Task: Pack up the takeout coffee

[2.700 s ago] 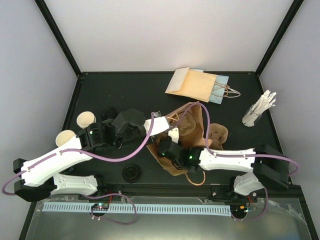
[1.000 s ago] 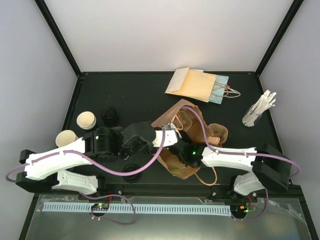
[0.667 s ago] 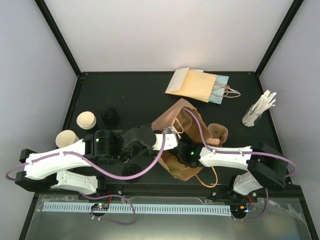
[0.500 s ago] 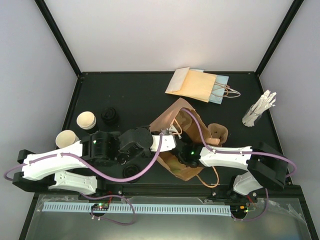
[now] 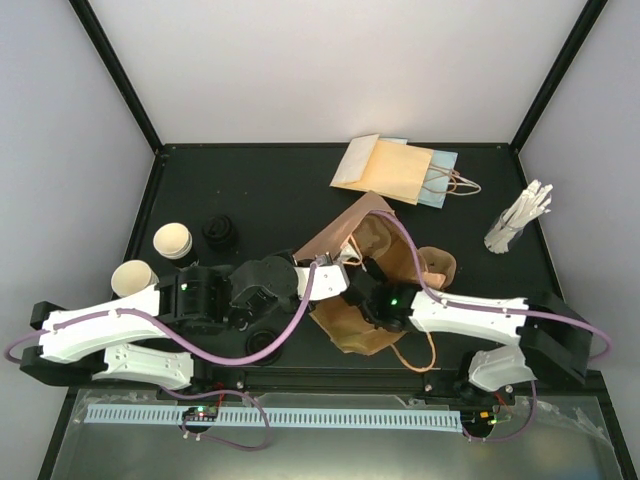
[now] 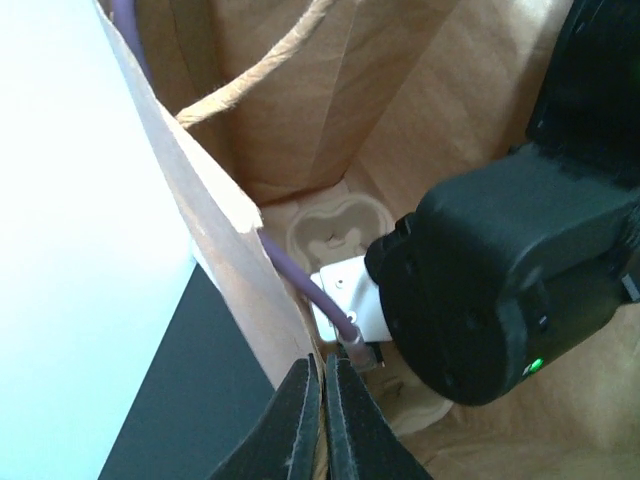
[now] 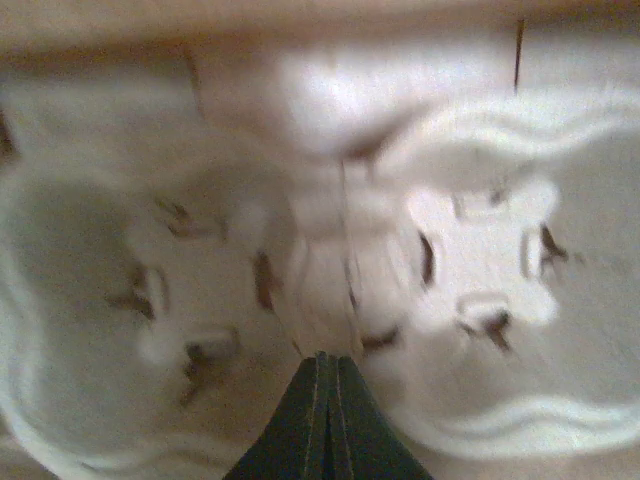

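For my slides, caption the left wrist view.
Left gripper pinches the paper bag rim while the right arm reaches in over the cup carrier.

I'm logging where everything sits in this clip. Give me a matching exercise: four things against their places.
Things:
1. cups
2. carrier
3. flat bags
4. white sticks

Places:
A. far side of the table, middle
B. left side of the table
C. right side of the table
D. inside the open bag

Pairs: 1-B; 2-D; 3-A; 4-C
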`<state>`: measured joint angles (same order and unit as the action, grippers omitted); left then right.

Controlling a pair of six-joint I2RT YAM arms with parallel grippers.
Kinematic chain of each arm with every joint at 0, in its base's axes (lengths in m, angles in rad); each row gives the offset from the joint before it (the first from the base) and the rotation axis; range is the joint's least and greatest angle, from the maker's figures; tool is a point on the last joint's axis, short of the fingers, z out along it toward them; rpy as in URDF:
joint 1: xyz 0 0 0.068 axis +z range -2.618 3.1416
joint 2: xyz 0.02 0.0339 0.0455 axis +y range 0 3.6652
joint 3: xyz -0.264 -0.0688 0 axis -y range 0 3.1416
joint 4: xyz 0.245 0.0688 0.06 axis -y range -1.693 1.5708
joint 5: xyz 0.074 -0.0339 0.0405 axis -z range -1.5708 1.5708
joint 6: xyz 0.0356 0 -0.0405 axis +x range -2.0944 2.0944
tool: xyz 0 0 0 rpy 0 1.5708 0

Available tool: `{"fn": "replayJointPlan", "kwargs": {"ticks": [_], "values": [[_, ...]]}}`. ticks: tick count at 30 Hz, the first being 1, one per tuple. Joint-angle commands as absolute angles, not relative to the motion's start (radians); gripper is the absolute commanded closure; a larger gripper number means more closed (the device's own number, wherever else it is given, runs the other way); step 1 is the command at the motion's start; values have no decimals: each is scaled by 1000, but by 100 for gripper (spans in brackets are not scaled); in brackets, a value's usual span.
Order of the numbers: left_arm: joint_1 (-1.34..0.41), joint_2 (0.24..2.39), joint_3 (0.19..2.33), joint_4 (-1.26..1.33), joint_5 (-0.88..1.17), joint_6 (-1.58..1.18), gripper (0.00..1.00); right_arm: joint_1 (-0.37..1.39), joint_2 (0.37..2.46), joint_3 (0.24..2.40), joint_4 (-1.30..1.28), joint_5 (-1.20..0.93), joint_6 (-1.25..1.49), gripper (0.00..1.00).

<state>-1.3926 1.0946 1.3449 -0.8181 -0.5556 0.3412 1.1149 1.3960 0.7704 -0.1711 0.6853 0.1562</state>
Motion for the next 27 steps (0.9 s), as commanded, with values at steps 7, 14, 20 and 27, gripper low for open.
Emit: {"fn": "replayJointPlan", "kwargs": {"ticks": [7,14,20,27], "values": [[-1268,1104,1361,-791,-493,280,98,1123,1217,862,-365,571,194,99],[-1172,1160,1416,-839,-400,219,98,1121,1167,996,-546,507,198,99],[-1102,1201,1494,-892,-361,156,99,1121,1146,1132,-646,478,187,99],[-994,1268,1601,-975,-240,75,98,1118,1090,1319,-702,474,169,99]]}}
